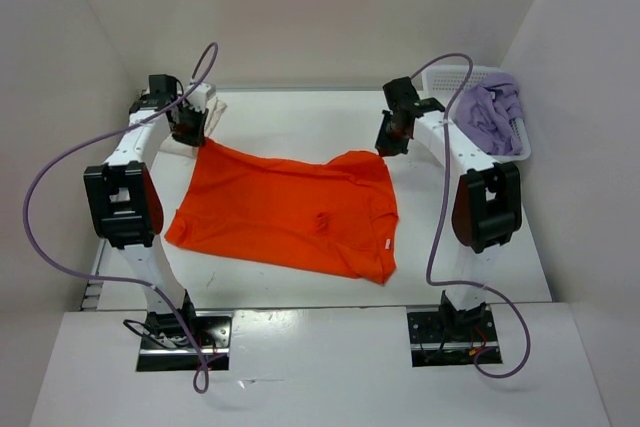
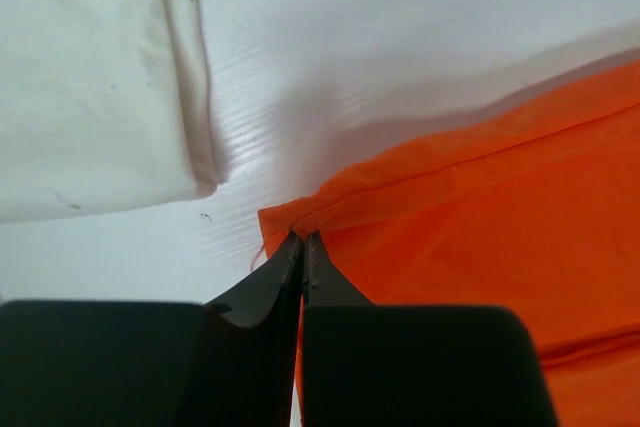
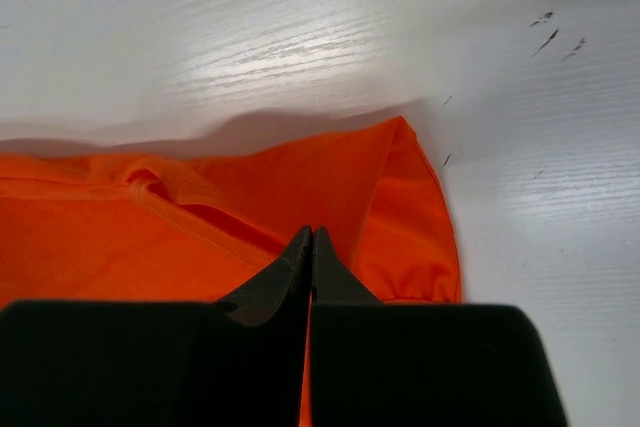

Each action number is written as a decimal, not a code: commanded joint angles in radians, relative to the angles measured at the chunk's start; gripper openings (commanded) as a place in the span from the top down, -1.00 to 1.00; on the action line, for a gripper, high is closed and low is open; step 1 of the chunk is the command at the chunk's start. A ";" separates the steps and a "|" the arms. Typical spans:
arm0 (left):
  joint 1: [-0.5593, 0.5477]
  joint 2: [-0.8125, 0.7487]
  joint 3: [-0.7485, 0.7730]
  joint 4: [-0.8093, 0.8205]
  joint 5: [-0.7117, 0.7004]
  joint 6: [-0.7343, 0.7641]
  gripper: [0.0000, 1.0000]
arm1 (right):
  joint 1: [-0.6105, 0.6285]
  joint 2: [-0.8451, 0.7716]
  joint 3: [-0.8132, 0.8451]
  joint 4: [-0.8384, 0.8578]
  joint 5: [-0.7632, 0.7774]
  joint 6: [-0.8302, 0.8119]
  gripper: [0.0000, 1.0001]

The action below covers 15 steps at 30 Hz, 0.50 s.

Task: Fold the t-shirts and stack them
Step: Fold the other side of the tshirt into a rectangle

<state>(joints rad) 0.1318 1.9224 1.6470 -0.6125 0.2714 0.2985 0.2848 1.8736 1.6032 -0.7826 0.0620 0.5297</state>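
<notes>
I have the bright orange cloth t-shirt [image 1: 290, 212] spread across the middle of the white surface [image 1: 300, 112], mostly flat, with a few wrinkles near its centre. My left pincer [image 2: 303, 242] is clenched on the shirt's far left corner, right at the hem, and a sliver of orange shows between the black fingers. My right pincer [image 3: 311, 237] is shut on nothing above the far right corner, where the cloth bunches into a rounded fold just beyond the tips. Both arms reach to the shirt's far edge, one at each end. The cream-white cloth t-shirt [image 2: 90, 77] lies folded just beside the left corner, close to the orange hem. Over at the far right, the lavender purple t-shirt [image 1: 490, 112] sits crumpled in the white perforated plastic basket [image 1: 450, 75].
</notes>
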 commanded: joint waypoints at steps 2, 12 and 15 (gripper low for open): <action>-0.012 -0.037 -0.039 0.060 0.023 0.076 1.00 | 0.010 -0.092 -0.020 0.026 -0.025 -0.004 1.00; -0.012 -0.261 -0.260 -0.026 0.016 0.316 1.00 | 0.071 -0.318 -0.343 0.031 -0.105 0.096 1.00; -0.012 -0.272 -0.379 -0.026 -0.041 0.358 1.00 | 0.114 -0.341 -0.442 0.040 -0.119 0.151 1.00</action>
<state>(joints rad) 0.1253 1.6623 1.3605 -0.6064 0.2543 0.5518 0.3618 1.5677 1.2278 -0.7647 -0.0265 0.6147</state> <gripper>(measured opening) 0.007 0.004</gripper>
